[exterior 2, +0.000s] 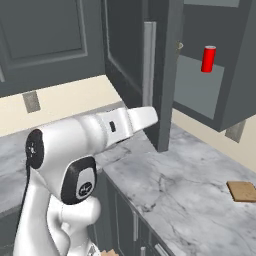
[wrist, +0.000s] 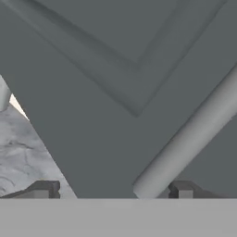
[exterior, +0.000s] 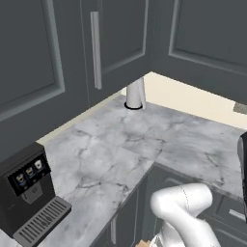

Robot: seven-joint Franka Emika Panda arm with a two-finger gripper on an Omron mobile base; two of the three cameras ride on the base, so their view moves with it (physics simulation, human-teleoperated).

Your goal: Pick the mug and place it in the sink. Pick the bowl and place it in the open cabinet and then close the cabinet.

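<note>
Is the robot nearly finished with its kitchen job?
Probably near the end. In hand: the open two-finger gripper sits at the long silver bar handle of the tall dark grey cabinet door, fingertips either side. Right: that door stands open, with a red can on the shelf, so it needs shutting. Whether the mug and bowl steps are done I cannot tell.

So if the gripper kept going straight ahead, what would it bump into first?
Most likely the cabinet door, right by its silver bar handle. In the hand view the open gripper faces the door up close, with the handle's end between its fingertips; exact depth is unclear.
</note>
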